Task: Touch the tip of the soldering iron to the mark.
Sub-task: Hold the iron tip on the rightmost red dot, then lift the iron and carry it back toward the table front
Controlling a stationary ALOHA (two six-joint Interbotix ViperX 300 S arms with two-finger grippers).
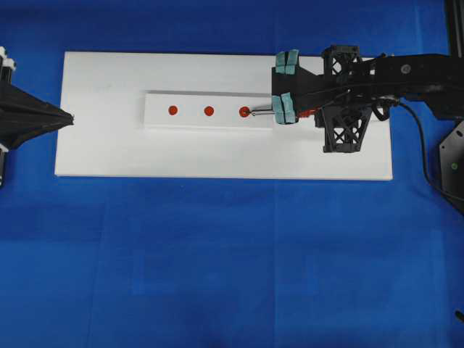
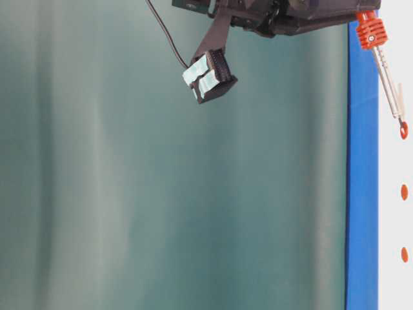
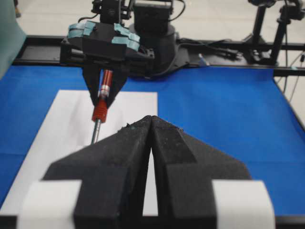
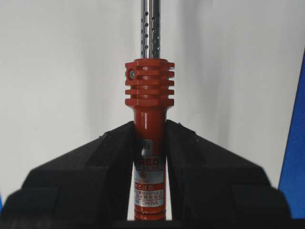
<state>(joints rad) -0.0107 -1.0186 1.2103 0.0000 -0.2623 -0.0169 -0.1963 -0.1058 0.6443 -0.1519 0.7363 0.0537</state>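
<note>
The right hand (image 4: 150, 157) pinches the soldering iron (image 4: 149, 119) by its red handle, label reading "RED" and "CHINA". Right of centre in the overhead frame, its tip meets the rightmost red mark (image 1: 244, 112) on the white strip (image 1: 190, 120). At left edge, the left hand (image 1: 69, 119) sits pressed together

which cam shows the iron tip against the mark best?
Overhead: the soldering iron tip sits at the edge of the nearest red mark. Table-level shows the tip at that mark side-on, at the frame edge. Left wrist shows handle and shaft; right wrist the clamped handle; no tip in either.
</note>
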